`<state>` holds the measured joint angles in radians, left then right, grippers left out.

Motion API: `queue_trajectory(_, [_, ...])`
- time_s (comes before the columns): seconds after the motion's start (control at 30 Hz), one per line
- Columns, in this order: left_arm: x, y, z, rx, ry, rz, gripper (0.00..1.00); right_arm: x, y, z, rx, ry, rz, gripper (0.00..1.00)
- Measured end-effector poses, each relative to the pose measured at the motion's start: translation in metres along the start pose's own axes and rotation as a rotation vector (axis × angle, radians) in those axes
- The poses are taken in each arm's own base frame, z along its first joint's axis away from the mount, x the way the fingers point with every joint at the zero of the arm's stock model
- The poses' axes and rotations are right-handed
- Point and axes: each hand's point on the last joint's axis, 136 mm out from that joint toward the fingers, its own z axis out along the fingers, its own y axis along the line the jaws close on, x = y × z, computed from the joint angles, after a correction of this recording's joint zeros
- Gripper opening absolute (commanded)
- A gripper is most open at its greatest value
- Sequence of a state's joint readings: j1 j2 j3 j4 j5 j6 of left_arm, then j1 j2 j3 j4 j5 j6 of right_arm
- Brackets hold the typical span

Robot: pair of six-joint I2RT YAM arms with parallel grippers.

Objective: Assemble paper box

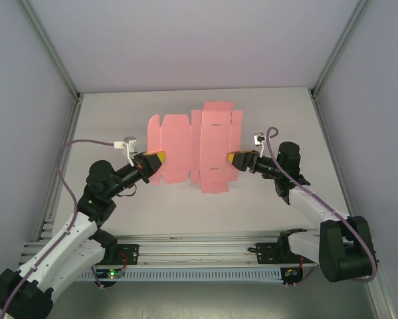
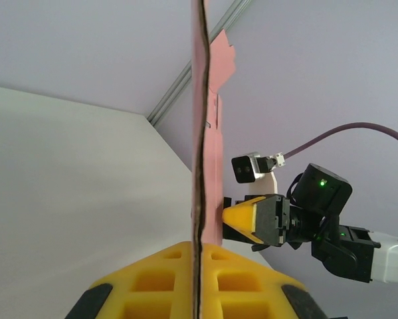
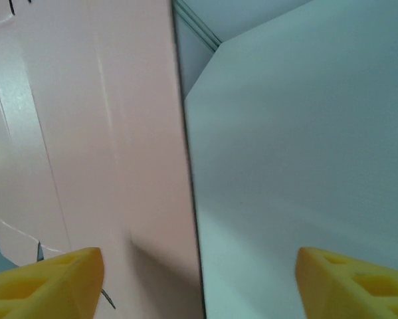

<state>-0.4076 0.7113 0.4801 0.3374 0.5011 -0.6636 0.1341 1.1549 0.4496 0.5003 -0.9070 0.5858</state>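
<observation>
Paper box (image 1: 195, 146), a flat pink die-cut sheet with flaps and rounded tabs, is held up in the air above the middle of the white counter (image 1: 119, 119), between the two arms. At its left edge, the left tool (image 1: 155, 159) is pinching the card. In the left wrist view the yellow fingers (image 2: 159, 266) are sitting pressed together on the sheet (image 2: 212, 166), which is showing edge-on as a thin line running up from between them, so this tool (image 2: 199, 249) is clamping the paper box.

Further right, the sheet's far edge is meeting the right tool (image 1: 233, 158), whose yellow tip (image 2: 242, 218) is pointing at the card from the opposite side. In the right wrist view the two yellow fingers (image 3: 46, 279) are standing wide apart, and the pink sheet (image 3: 105, 133) is reaching into the gap between them, lying close to the finger on the picture's left and well away from the other. The right tool (image 3: 199, 266) is gaping, not gripping.
</observation>
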Motion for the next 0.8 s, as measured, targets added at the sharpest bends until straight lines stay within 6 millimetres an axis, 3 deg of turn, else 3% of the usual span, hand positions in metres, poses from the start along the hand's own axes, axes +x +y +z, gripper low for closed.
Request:
queue_trajectory(0.13, [0.001,-0.001,0.0,0.004,0.003,0.0,0.0,0.0,0.002,0.001,-0.024,0.004,-0.002,0.54])
queue_trajectory(0.4, [0.0,-0.003,-0.001,0.005,-0.003,0.003,0.0,-0.009,0.021,-0.001,-0.102,-0.016,-0.043,0.39])
queue_trajectory(0.57, [-0.001,0.002,-0.002,-0.025,-0.018,-0.001,0.0,-0.011,0.035,-0.009,-0.116,-0.04,-0.086,0.14])
queue_trajectory(0.8, [0.003,0.012,-0.003,-0.071,-0.015,-0.016,0.03,-0.009,0.042,-0.015,-0.105,-0.043,-0.104,0.0])
